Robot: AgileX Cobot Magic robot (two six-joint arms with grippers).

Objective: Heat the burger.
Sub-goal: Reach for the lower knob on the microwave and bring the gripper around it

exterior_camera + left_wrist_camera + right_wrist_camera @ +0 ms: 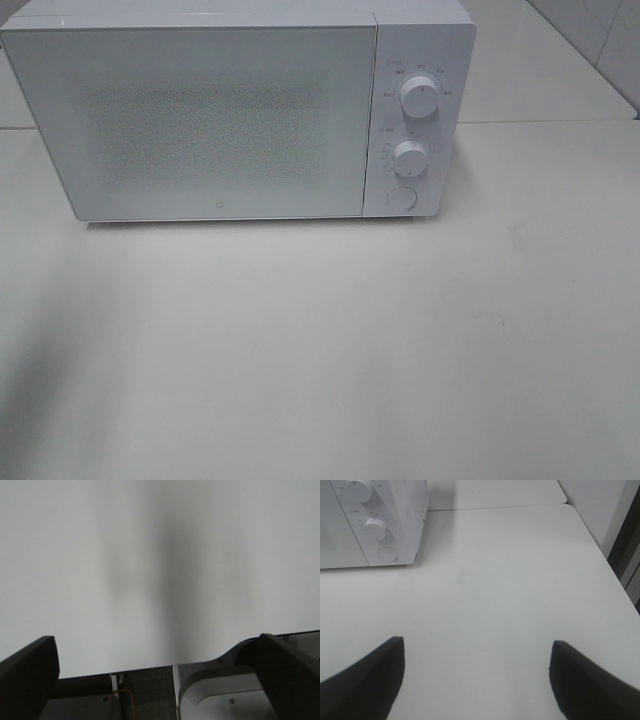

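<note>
The burger is out of view in every frame. A white microwave [200,120] stands at the back of the white table [320,340] with its door closed, and nothing shows through the door. Neither arm appears in the exterior high view. In the left wrist view my left gripper [156,640] stands wide open over bare table near the table's edge, with nothing between its dark fingers [30,672]. My right gripper [477,642] is also open and empty over the table, to the right of the microwave [385,525] and apart from it.
The microwave's right panel carries an upper knob [420,97], a lower knob [411,156] and a round button [401,198]. An orange cable [122,700] and a grey robot base [225,695] lie beyond the table edge. A tiled wall [600,40] rises at the right.
</note>
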